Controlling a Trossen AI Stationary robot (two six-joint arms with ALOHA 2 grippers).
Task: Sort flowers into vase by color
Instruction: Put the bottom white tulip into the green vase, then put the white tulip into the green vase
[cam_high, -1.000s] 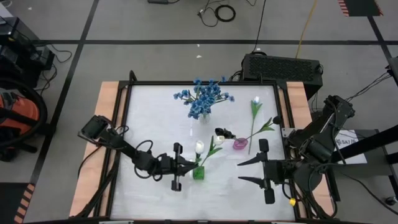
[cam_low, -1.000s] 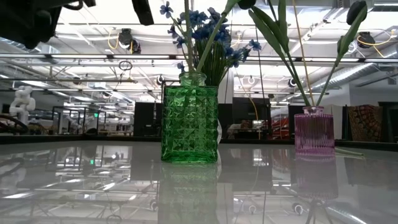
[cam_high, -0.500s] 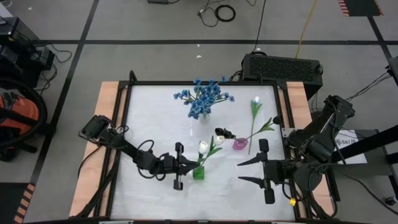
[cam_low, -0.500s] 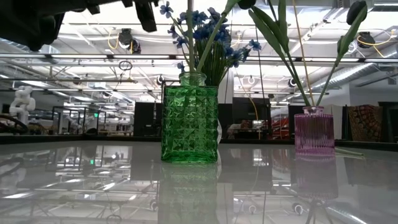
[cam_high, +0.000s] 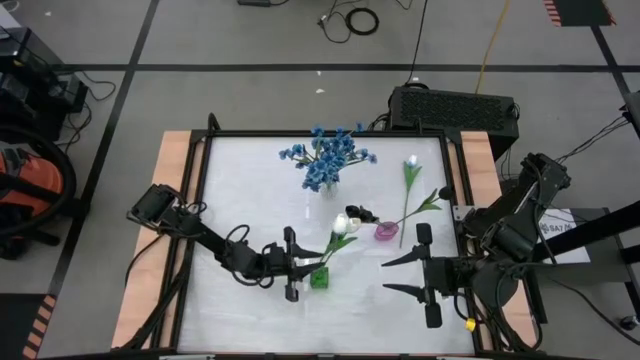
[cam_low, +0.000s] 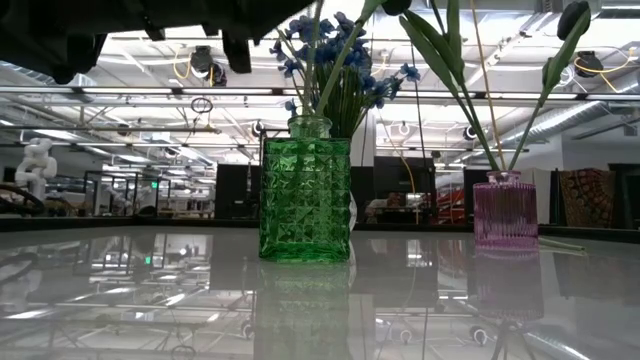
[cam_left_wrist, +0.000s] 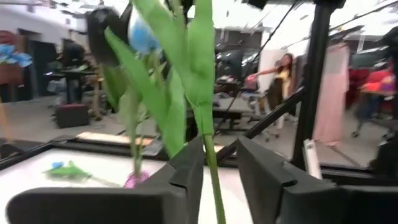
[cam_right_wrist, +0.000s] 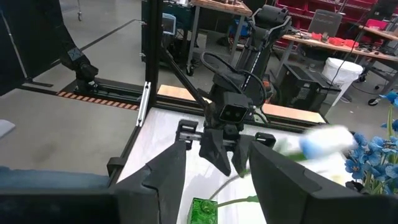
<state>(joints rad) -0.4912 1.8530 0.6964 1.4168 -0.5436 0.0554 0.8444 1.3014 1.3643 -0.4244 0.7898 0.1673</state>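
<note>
A white tulip (cam_high: 342, 224) with green leaves stands slanted, its lower stem end in the small green vase (cam_high: 319, 277). My left gripper (cam_high: 303, 268) is opening around its stem just left of the vase. A pink vase (cam_high: 386, 231) holds dark tulip buds (cam_high: 356, 213). Blue blossoms (cam_high: 327, 160) stand in a vase at the far middle. Another white tulip (cam_high: 411, 175) lies on the table at the far right. My right gripper (cam_high: 400, 275) is open and empty at the near right, fingers toward the green vase. My left gripper has the white tulip's stem (cam_left_wrist: 213, 180) between its two fingers, low on the stem, just above the green vase's mouth. The fingers (cam_left_wrist: 189, 168) come level from the table's left and lie across the stem. The tulip leans right, its foot in the vase.
The green vase (cam_low: 305, 200) and pink vase (cam_low: 505, 210) stand close together mid-table. A black box (cam_high: 452, 108) sits beyond the far right edge. The table (cam_high: 240, 200) shows bare white surface at the left and near side.
My left gripper has moved a little down. The white tulip has tipped: its bud has swung right and toward the far edge, while its stem's foot stays in the green vase.
</note>
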